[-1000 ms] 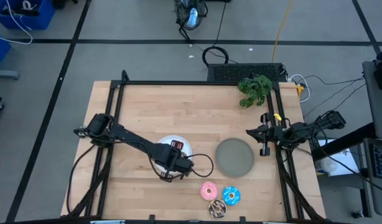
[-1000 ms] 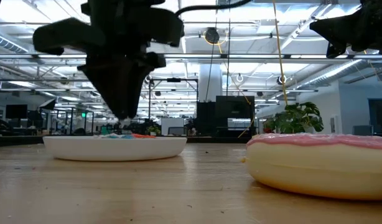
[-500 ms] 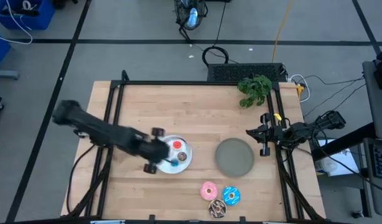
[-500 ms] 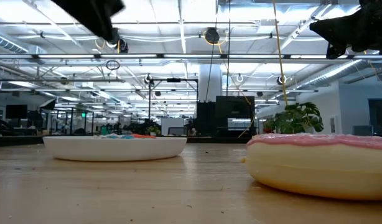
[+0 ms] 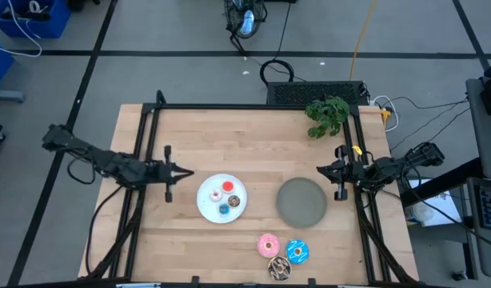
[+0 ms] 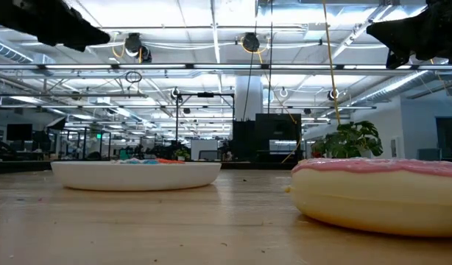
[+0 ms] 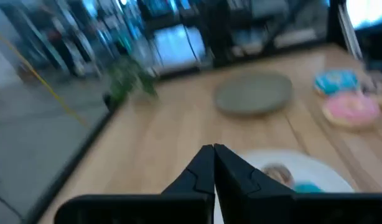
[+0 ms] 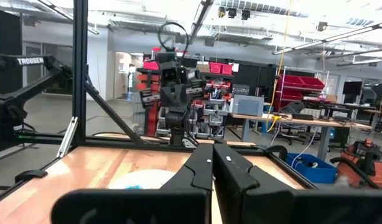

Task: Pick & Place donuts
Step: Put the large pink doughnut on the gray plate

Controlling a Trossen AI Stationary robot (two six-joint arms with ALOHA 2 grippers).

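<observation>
1. Left gripper (image 5: pixel 180 172) fingers pressed together, empty, beside the white plate (image 5: pixel 205 202) holding four tiny donuts (image 5: pixel 226 198).
2. Right gripper (image 5: pixel 323 170) fingers closed, by the grey plate (image 5: pixel 301 202).
3. Three larger donuts (image 5: pixel 282 254) near the tabletop (image 5: pixel 245 136) front edge; plant (image 5: pixel 327 114) behind.

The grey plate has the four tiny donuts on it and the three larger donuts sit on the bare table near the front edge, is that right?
Not quite. The four tiny donuts lie on the white plate; the grey plate holds nothing. The high view shows it. The three larger donuts do sit on the bare table near the front edge.
</observation>
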